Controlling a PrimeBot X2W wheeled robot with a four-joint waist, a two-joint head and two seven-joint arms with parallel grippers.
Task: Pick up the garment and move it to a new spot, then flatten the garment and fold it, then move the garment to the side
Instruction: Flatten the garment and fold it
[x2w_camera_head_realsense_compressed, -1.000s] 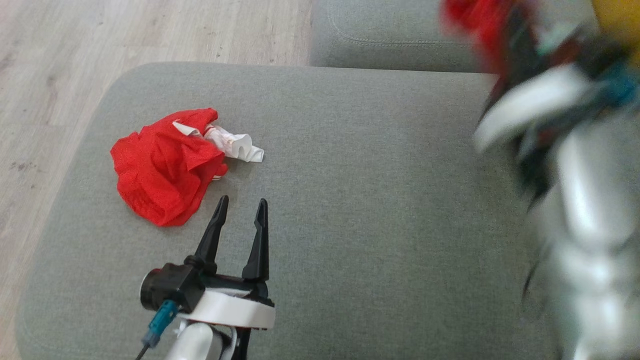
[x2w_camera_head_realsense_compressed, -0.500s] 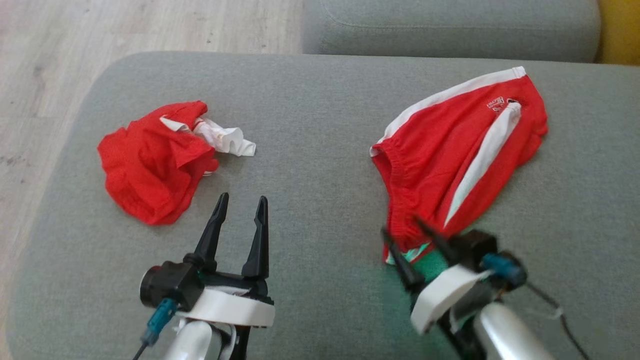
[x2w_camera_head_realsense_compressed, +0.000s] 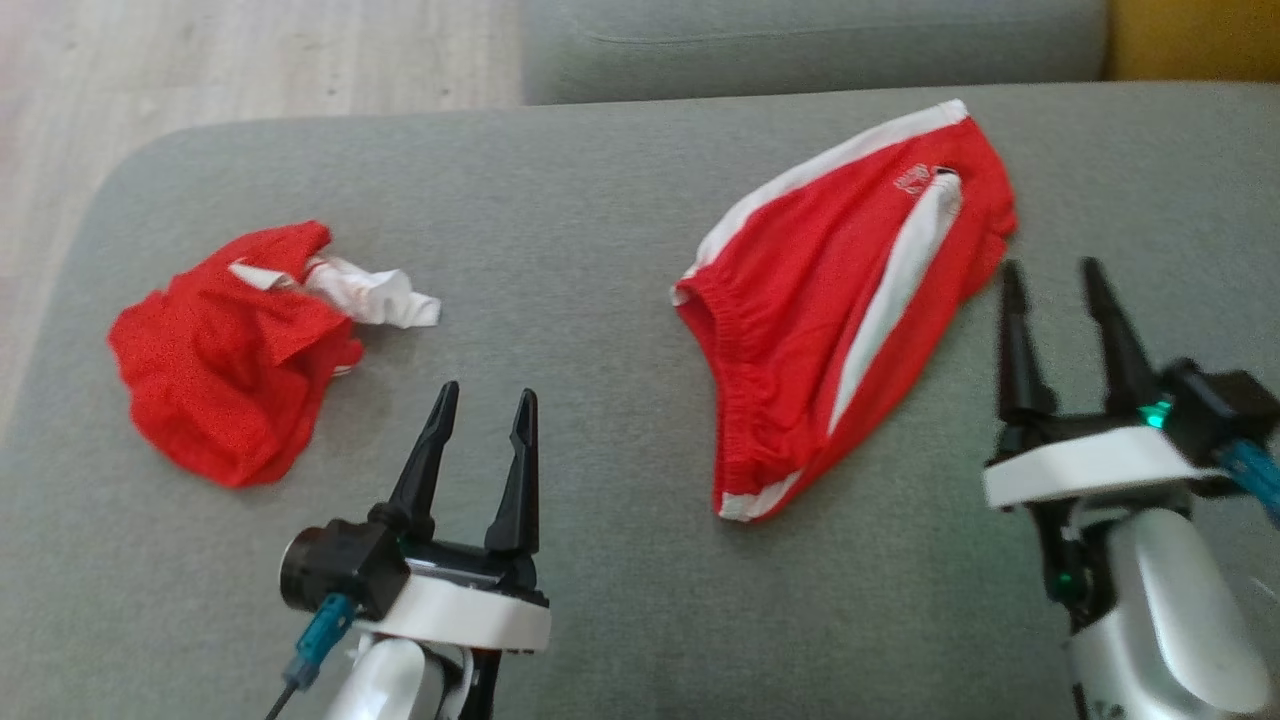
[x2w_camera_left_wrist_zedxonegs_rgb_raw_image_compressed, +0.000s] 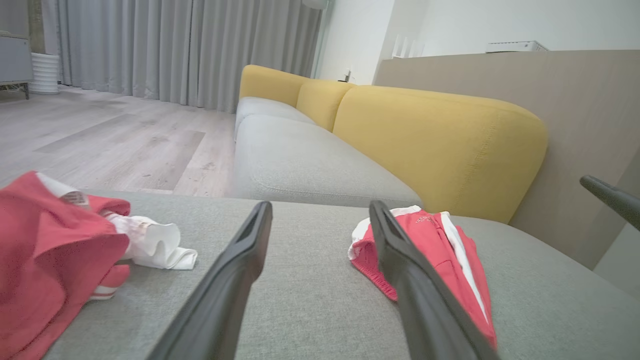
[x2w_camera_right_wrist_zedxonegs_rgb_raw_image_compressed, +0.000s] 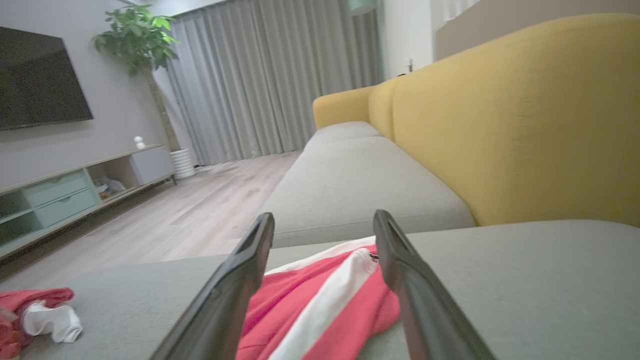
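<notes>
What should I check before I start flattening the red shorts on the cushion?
1. Jaws of the right gripper open, holding nothing: ok.
2. Jaws of the left gripper open, empty: ok.
3. The red shorts wholly on the grey cushion, top corner close to its back edge: ok.
4. Shorts lying flat: not ok; waistband puckered, cloth creased.
5. The crumpled red garment apart from the shorts: ok.
6. Cloth doubled under the shorts: cannot tell.
</notes>
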